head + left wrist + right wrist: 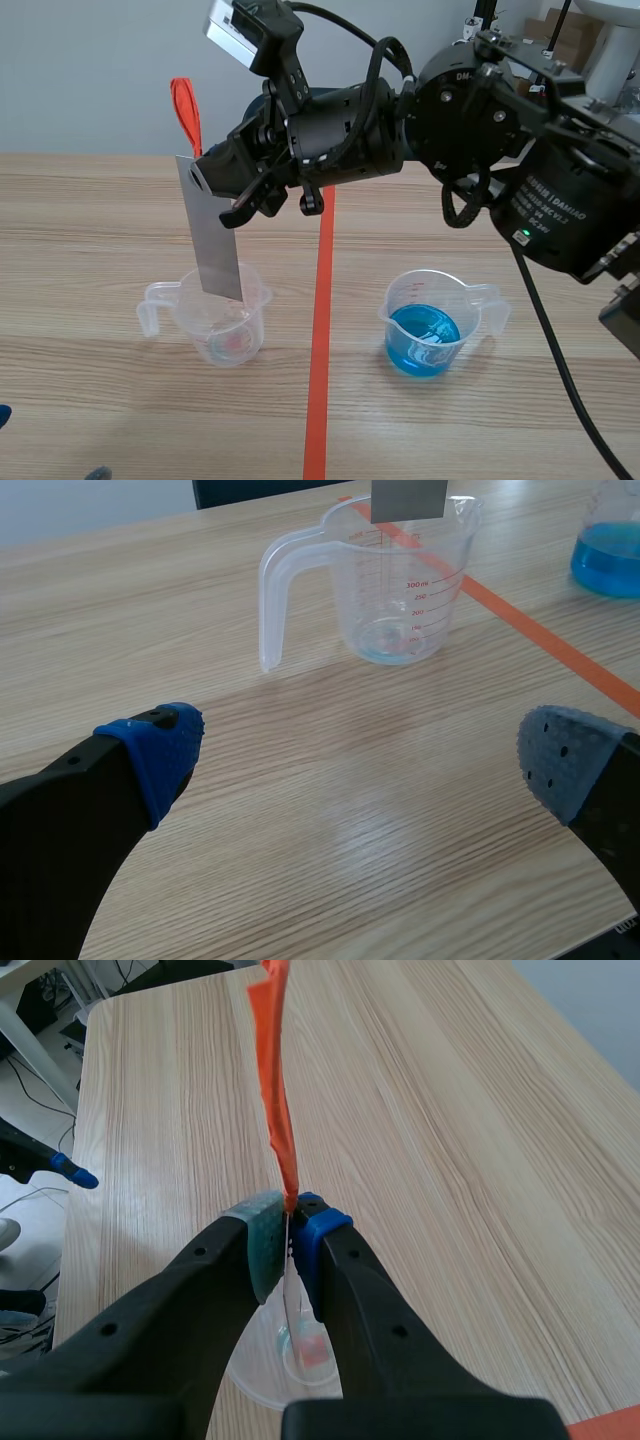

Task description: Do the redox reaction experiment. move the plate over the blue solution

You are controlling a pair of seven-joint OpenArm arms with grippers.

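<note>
Grey plate (213, 235) hangs clenched in the right fingers (262, 1250) over the clear cup (225, 325), blue solution (424, 338) at its 3 o'clock; the left wrist view plainly shows the left fingers (150, 755) spread wide, holding nothing.

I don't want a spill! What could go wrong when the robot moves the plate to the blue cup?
1. The plate hangs with its low end at the clear cup's rim; sliding sideways without lifting might tip that cup.
2. The right gripper pinches only the plate's top, so it may swing or slip and bump the blue cup, splashing.
</note>
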